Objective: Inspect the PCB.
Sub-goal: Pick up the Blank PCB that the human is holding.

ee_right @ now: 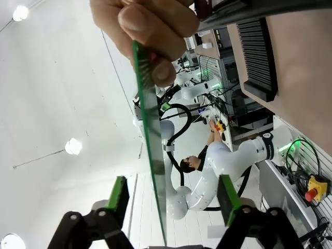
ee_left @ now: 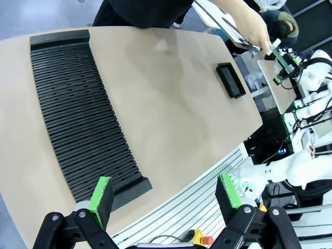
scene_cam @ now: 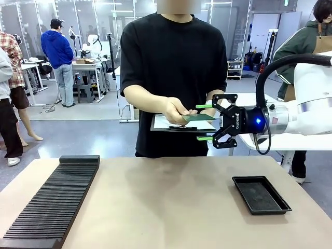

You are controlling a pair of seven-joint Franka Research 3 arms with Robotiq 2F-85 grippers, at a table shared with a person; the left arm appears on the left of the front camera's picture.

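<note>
The person across the table holds the PCB (scene_cam: pixel 201 118) out flat in one hand (scene_cam: pixel 175 110), above the clipboard. My right gripper (scene_cam: pixel 200 122) is at chest height with one green finger above the board and one below, open and not touching it. In the right wrist view the PCB (ee_right: pixel 149 129) runs edge-on between the two pads, pinched at the top by the person's fingers (ee_right: pixel 150 26); the right gripper (ee_right: pixel 172 187) stands clear on both sides. My left gripper (ee_left: pixel 164 193) hangs open high over the table's near edge, holding nothing.
A long black slotted rack (scene_cam: pixel 52 199) lies along the table's left side. A shallow black tray (scene_cam: pixel 261 194) sits at the right front. The person's clipboard with white paper (scene_cam: pixel 163 124) is under the board. Other people stand far behind.
</note>
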